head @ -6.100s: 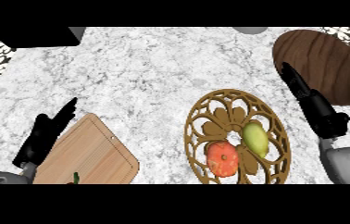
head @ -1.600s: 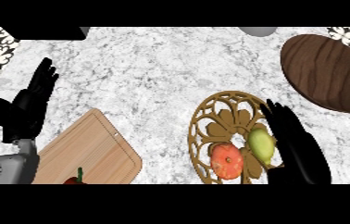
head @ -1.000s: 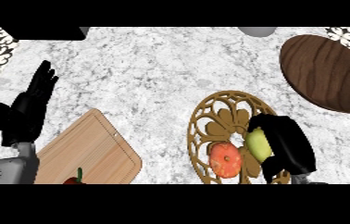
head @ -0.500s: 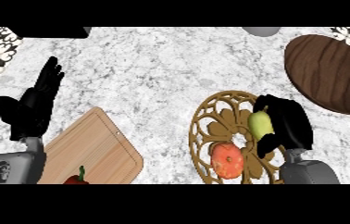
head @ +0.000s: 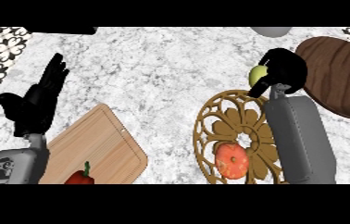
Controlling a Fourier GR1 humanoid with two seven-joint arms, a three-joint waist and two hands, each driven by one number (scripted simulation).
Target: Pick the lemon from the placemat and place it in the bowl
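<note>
Since the right hand [head: 287, 68] has its fingers curled round the lemon [head: 257, 75], the job now is to carry the lemon to the bowl [head: 329, 75]. The lemon is off the placemat [head: 217, 126], just past its rim at twelve o'clock. The bowl is the dark brown wooden one, very near, at three o'clock from the lemon.

I think the hand should go sideways toward three o'clock until the lemon is over the middle of the bowl, not over its rim. Then it should go low, and only then let its fingers open. (A lemon is round, so it may roll away if it lands on the rim.)

No fruit shows in the part of the bowl I can see, and its far side is cut off. The placemat is flat and full of holes, and a round orange fruit [head: 231, 160] lies on it at six o'clock. The left hand [head: 37, 102] rests at nine o'clock, fingers straight and up, holding nothing.
</note>
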